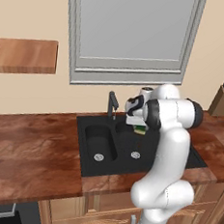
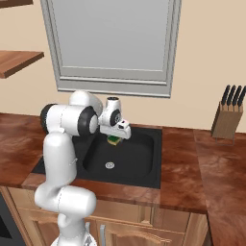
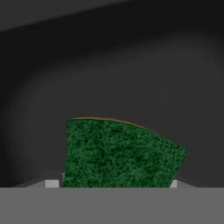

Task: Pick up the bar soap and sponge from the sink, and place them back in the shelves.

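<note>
Right base view: hand (image 2: 115,140) on sponge (image 2: 114,141) above sink (image 2: 144,163).

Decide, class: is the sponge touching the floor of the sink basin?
Apart. In the right base view the sponge hangs under the gripper, with dark sink floor visible between it and the drain below.

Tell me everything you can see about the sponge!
The sponge is a small block with a rough dark green scrub top and a thin yellow body beneath. It sits tilted under the gripper, up above the floor of the black sink. The gripper seems to hold it; the fingers cannot be made out.
</note>
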